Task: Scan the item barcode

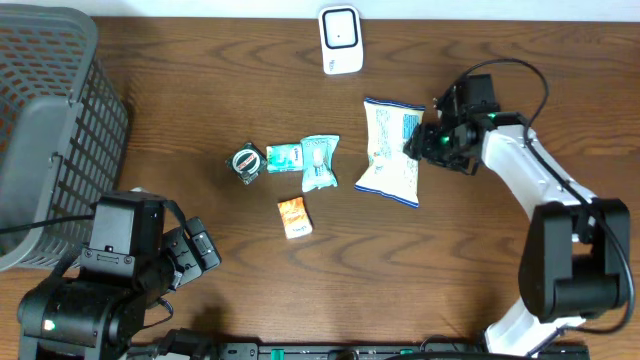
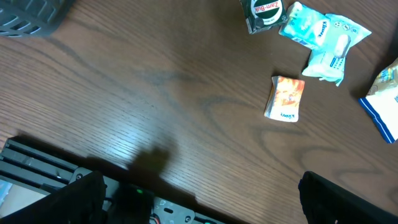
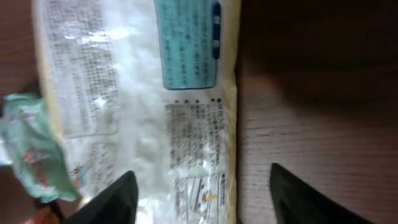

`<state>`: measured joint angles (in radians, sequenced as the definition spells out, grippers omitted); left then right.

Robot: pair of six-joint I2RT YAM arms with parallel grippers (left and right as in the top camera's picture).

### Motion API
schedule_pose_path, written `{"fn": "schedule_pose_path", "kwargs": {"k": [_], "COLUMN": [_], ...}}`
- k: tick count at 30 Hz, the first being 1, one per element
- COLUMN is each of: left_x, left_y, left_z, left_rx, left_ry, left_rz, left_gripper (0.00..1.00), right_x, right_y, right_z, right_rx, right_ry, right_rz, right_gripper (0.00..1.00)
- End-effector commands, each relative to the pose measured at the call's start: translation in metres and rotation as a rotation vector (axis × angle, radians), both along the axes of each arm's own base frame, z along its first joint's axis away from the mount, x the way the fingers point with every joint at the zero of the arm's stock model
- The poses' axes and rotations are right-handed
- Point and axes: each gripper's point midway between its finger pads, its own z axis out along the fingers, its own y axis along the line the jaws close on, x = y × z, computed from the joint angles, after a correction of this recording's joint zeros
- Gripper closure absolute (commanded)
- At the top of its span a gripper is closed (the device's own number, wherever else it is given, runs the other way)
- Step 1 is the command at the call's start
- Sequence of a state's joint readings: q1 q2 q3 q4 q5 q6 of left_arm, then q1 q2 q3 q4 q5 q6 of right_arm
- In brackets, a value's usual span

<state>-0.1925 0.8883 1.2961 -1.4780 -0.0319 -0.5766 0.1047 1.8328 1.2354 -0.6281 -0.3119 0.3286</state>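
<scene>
Right claw (image 1: 422,142) is down at the snack bag (image 1: 390,150), which lies flat on the counter (image 1: 450,270) at about 2 o'clock from centre, print side up. Its jaws are spread over the bag's 3 o'clock edge with nothing pinched, so this looks like the pick-up stage and no scan is under way. The white scanner (image 1: 340,40) sits at 12 o'clock, well apart from the bag. Left claw (image 1: 198,250) waits at 7 o'clock, jaws wide and empty. The next move calls for a firm pinch on that thin edge, a lift, then turning the barcode toward the scanner. I can't make out the barcode in the blurred wrist view, so it needs finding first.
</scene>
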Motion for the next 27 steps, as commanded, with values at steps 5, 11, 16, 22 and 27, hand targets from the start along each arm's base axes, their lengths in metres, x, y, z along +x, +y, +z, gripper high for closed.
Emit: {"fn": "schedule_pose_path", "kwargs": {"k": [5, 11, 16, 22, 27], "left_x": [-0.001, -0.001, -0.001, -0.001, -0.001], "left_y": [0.001, 0.001, 0.001, 0.001, 0.001], "left_z": [0.0, 0.0, 0.0, 0.0, 0.0], "left_rx": [0.004, 0.004, 0.004, 0.004, 0.004], "left_ry": [0.001, 0.001, 0.001, 0.001, 0.001], "left_rz": [0.006, 0.006, 0.006, 0.006, 0.006], "left_gripper": [0.02, 0.02, 0.02, 0.03, 0.02], "right_x": [0.004, -0.001, 0.0, 0.001, 0.0], "right_y": [0.0, 0.005, 0.005, 0.004, 0.004], "right_z": [0.019, 0.012, 0.013, 0.011, 0.0], "right_rx": [0.007, 0.005, 0.004, -0.003, -0.012], "right_ry": [-0.052, -0.025, -0.03, -0.033, -0.011], "right_rz": [0.026, 0.039, 0.038, 0.039, 0.061], "right_gripper": [0.27, 0.05, 0.01, 0.01, 0.01]}}
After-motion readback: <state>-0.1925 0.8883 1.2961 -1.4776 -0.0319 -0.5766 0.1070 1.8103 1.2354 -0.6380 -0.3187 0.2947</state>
